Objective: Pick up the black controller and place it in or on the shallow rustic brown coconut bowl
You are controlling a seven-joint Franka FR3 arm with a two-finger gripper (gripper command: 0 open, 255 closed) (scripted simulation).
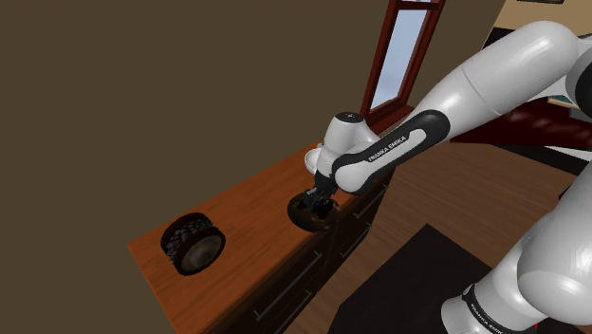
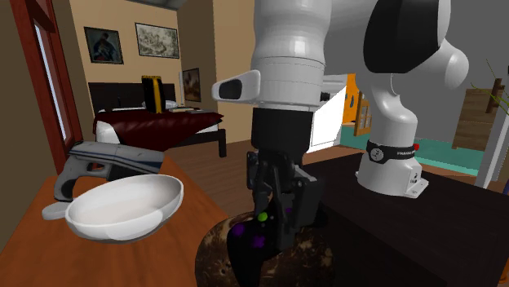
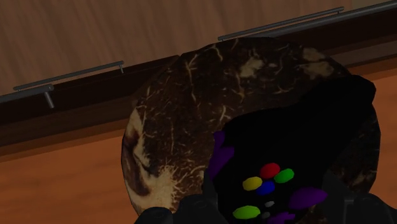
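Black wheel [image 1: 193, 244] sits on the tabletop [image 1: 251, 204], well apart from the pincer [image 1: 319, 201], to its left in the shoulder view. White bowl [image 2: 122, 208] and grey handled tool [image 2: 96, 165] are near the pincer, to its left in the second exterior view. Pincer is grasping the black controller [image 3: 286, 146], a finger on each side. Controller, coloured buttons up, is directly over the brown coconut bowl [image 3: 184, 114] just below the pincer. Can't tell if it touches the bowl.
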